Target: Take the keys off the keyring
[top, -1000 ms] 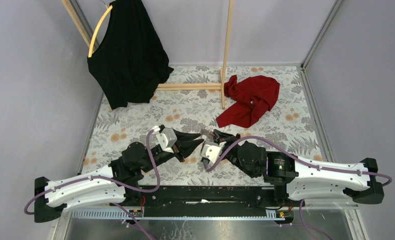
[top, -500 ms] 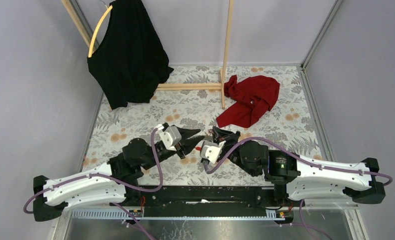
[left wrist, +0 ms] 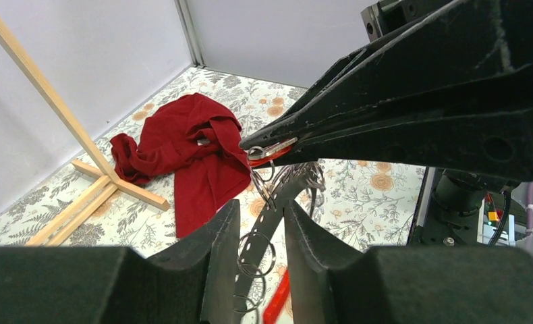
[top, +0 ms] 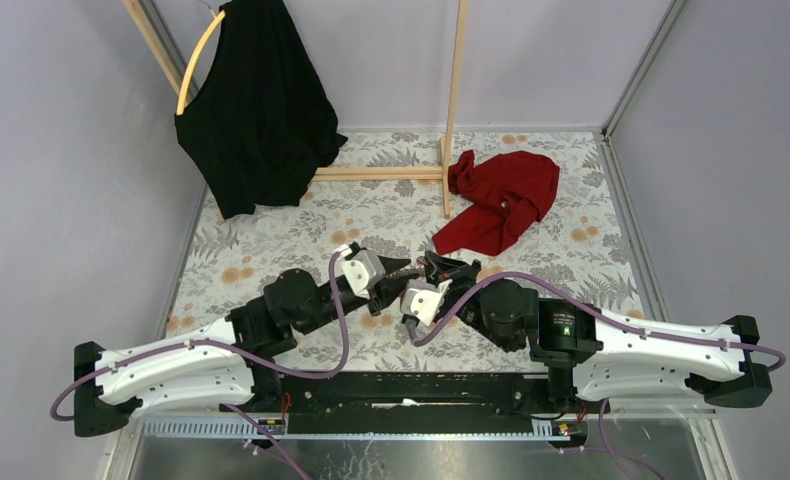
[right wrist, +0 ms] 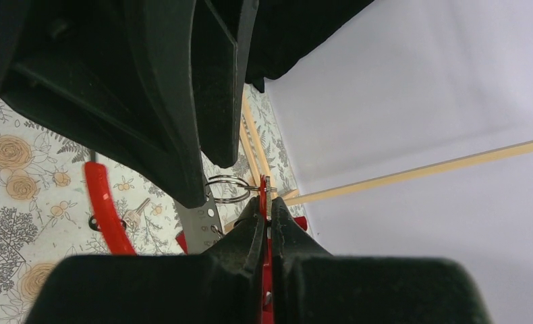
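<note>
**Far left.** A black garment hangs from a yellow hanger on a wooden rack. The rack's foot stands on the floral table cover.

**Left arm.** It reaches from the near left toward mid-table.

**Left gripper.** Its fingers stand a narrow gap apart.
- The keyring, a grey strap punched with holes, runs lengthwise through that gap. It is held off the cover at mid-table, between the two grippers.
- Whether the fingers press on the strap cannot be determined.
- Several wire split rings hang along the strap.
- The right wrist view shows a curved red section of the strap lower down, with a small silver key just beside it.
- Whether that key rests on the cover or hangs free cannot be told.

**Right gripper.** It comes in from the right. In the left wrist view its tip sits just above and beyond the left fingertips.
- Its fingers are pressed together on a red-and-silver piece at the top of the bunch, and one split ring touches that piece.
- Whether the piece is a key head or part of the strap cannot be settled.

**Right of the grippers, farther back.** A red cloth lies crumpled on the cover beside the rack foot, well apart from the keyring.
</note>
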You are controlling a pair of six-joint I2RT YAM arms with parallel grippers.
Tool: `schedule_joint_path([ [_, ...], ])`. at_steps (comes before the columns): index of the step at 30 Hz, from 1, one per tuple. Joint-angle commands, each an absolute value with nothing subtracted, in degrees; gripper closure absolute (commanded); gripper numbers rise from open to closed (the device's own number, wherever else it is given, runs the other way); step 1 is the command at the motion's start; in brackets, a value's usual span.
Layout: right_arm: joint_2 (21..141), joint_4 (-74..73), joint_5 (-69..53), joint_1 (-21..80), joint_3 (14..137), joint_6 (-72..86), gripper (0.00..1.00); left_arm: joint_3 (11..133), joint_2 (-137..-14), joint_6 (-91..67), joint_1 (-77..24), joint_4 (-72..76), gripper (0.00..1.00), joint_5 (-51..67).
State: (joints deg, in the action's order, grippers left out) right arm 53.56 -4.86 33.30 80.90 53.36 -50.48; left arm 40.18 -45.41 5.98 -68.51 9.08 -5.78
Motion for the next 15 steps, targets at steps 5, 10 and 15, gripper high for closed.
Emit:
schedule_joint_path([
  [5, 53.8, -3.7, 32.7, 81.5, 56.4, -48.9, 1.0, 43.3, -46.4, 5.5, -68.4, 11.2, 0.66, -5.3],
  [10, 53.9, -3.9, 32.7, 81.7, 56.3, -48.3, 1.0, 43.2, -46.9, 5.7, -68.4, 12.2, 0.67, -5.7],
  [15, 53.8, -4.2, 32.6, 81.8, 56.3, -47.7, 1.0, 42.6, -47.2, 5.5, -68.4, 13.3, 0.7, -5.8],
])
